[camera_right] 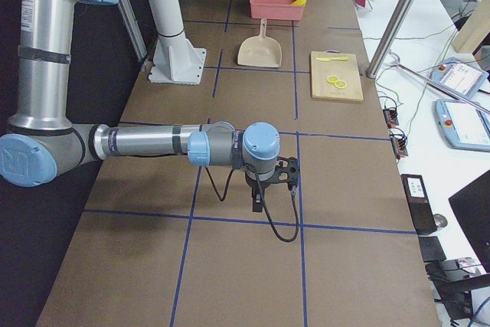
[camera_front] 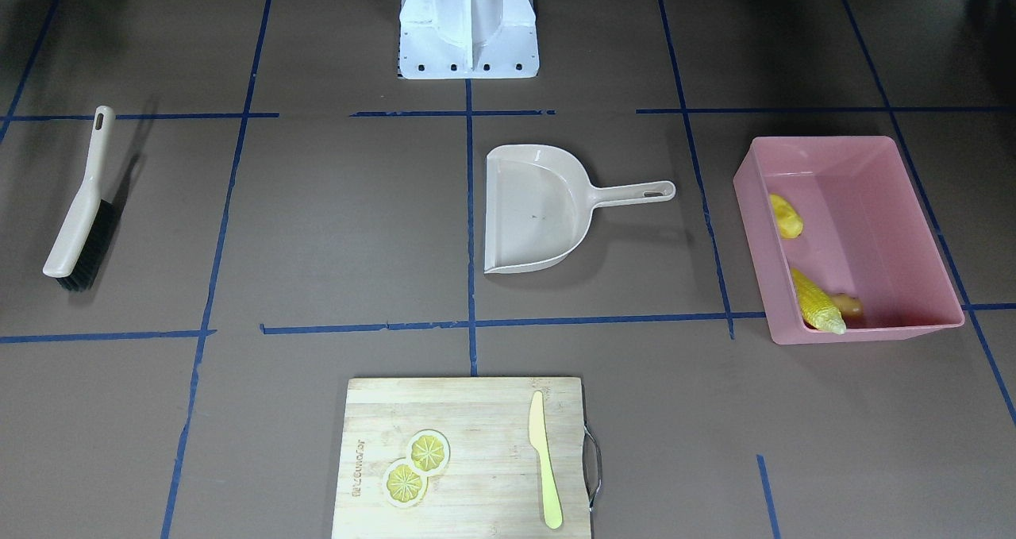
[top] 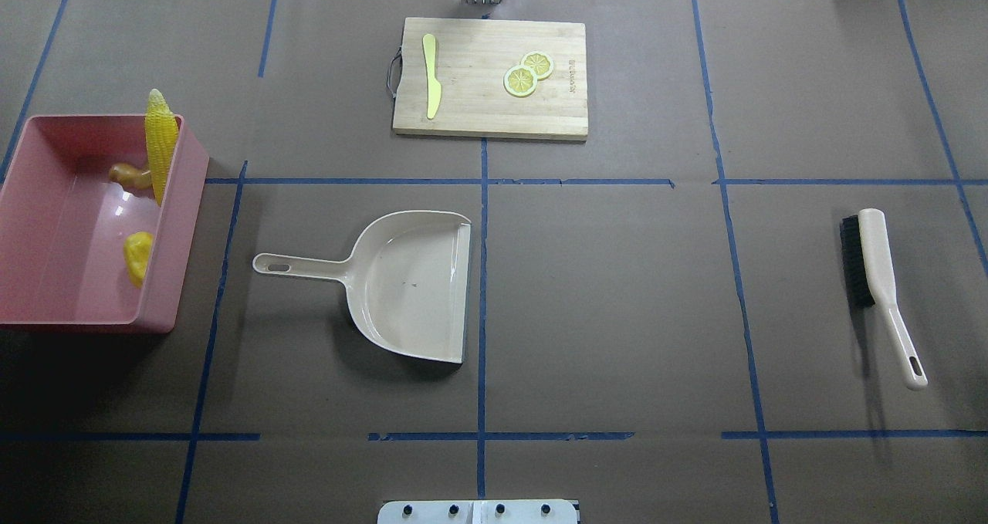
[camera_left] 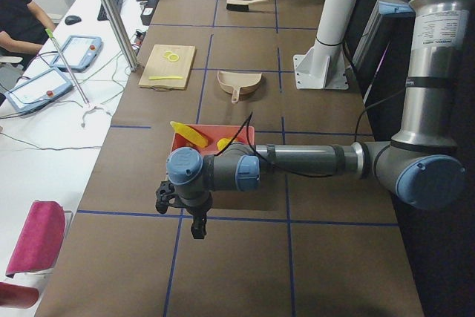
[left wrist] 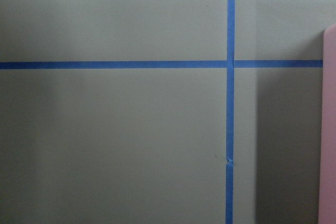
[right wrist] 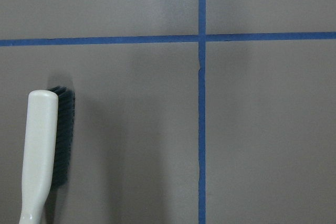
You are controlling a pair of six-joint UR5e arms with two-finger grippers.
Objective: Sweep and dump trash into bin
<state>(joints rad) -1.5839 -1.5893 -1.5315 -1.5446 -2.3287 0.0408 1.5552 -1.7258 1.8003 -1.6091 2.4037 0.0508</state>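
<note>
The pink bin (camera_front: 913, 229) stands at the table's left end (top: 62, 277). In it are the corn cob (top: 160, 146), leaning on the rim, the yellow pepper and the ginger root (top: 127, 174). The left gripper (camera_left: 194, 220) shows only in the exterior left view, hanging over bare table just beside the bin; it is open. The bin's edge (left wrist: 329, 129) shows in the left wrist view. The right gripper (camera_right: 260, 198) shows only in the exterior right view, over bare table at the other end; it is open.
The beige dustpan (top: 409, 285) lies empty at mid-table, handle toward the bin. The brush (top: 876, 269) lies at the right end and also shows in the right wrist view (right wrist: 39, 150). A cutting board (top: 478, 107) with lemon slices (top: 529, 72) and a knife (top: 431, 76) lies at the far edge.
</note>
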